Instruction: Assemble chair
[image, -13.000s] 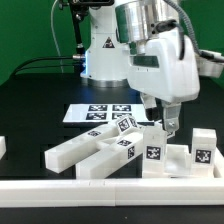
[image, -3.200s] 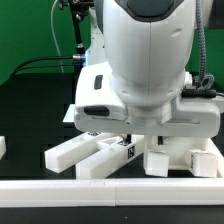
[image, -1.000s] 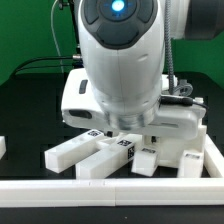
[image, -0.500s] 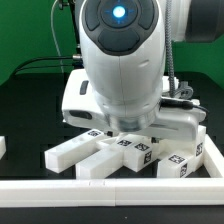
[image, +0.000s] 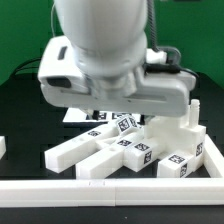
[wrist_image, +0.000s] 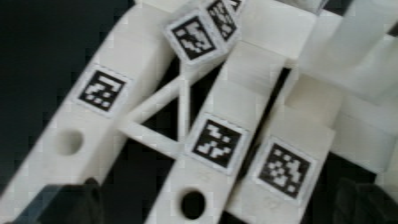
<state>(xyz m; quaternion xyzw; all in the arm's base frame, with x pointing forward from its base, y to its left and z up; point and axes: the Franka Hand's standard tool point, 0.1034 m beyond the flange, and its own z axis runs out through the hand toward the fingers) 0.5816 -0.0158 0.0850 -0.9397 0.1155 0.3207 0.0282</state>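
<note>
I see the jaws spread wide, gripping nothing. The chair pieces (image: 125, 152) lie bunched on the black tabletop (image: 25, 120), lower centre to lower right of the exterior frame.

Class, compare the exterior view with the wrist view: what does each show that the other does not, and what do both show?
Exterior only: the arm, the rail in the foreground and a green backdrop. Wrist only: round holes in the bars, seen close up. Both: those white tagged bars, lying side by side.
</note>
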